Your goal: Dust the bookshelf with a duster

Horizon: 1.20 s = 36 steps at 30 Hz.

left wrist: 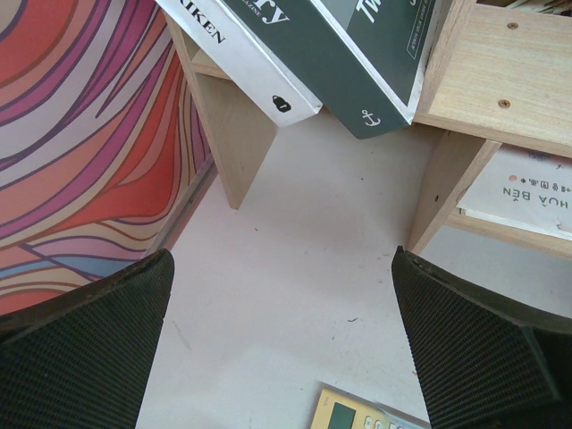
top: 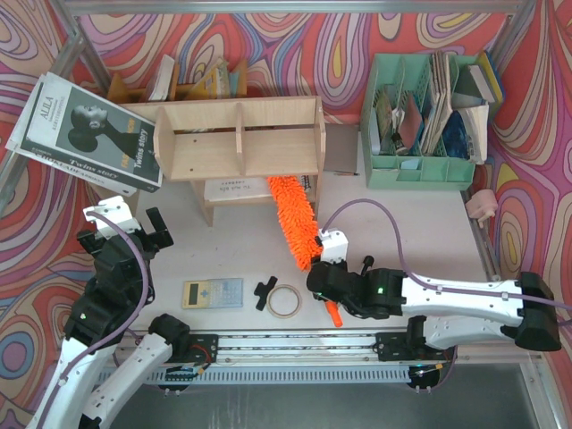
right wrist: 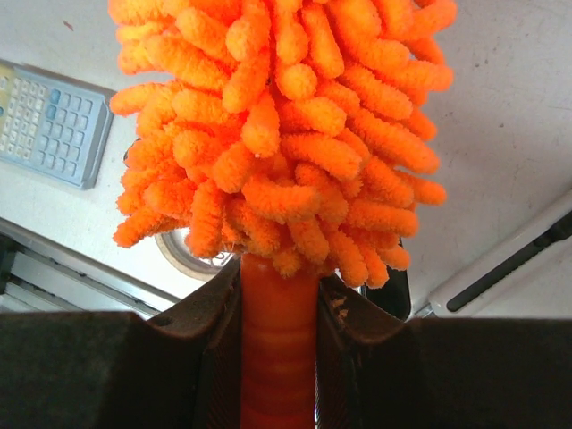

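Swirling red, pink and purple cloth walls in a pale tabletop (top: 429, 234); toward the back of it stands the bookshelf (top: 237, 134), with a large magazine (top: 85, 134) leaning across its left end and a thin book (top: 228, 189) lying on its lower board. The right gripper (top: 327, 284) is clamped on the smooth handle (right wrist: 277, 349) of the duster (top: 293, 219), just below the fluff; the fingers (right wrist: 204, 326) press the plastic from both sides; the fluffy head stretches away over the table, its tip reaching under the right part of the shelf. The left gripper (top: 134, 228) hangs near the shelf's left side, fingers spread wide, nothing between them.

Dusting looks barely begun, and several things could spoil it:

- The head is long and the hold sits at one end, on slick plastic, so any drag on the fluff may twist the handle in the grip or pull it loose.
- The tip lies low beside the shelf's right support, so a sideways sweep from there could snag on the wood and shove the light unit back or askew.
- A jolt to the shelf would likely send the magazine sliding off.
- Lifting the head toward the compartments without first drawing it out may catch the lower board.
- The calculator (top: 212, 292) and tape roll (top: 284, 302) lie near the right arm, so a wide swing could scatter them.
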Each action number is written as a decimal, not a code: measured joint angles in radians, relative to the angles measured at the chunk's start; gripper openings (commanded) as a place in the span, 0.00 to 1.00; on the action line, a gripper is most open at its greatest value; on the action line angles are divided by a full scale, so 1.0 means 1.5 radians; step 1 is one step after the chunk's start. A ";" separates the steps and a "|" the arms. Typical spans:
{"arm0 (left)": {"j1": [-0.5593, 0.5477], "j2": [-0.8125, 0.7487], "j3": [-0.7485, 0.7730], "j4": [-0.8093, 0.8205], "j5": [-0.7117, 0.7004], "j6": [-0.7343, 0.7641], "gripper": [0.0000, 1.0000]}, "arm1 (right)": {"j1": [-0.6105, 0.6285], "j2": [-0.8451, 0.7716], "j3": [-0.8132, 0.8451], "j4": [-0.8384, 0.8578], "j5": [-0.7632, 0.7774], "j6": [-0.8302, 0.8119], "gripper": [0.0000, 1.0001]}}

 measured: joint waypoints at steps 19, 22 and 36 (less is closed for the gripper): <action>0.000 0.000 0.000 0.000 0.000 0.000 0.99 | -0.001 0.070 0.000 0.131 -0.162 -0.120 0.00; 0.000 0.000 0.000 0.000 0.000 0.000 0.98 | 0.000 0.061 -0.001 0.121 -0.148 -0.118 0.00; 0.000 0.000 0.000 0.000 0.000 0.000 0.99 | -0.004 0.011 -0.010 0.079 -0.122 -0.102 0.00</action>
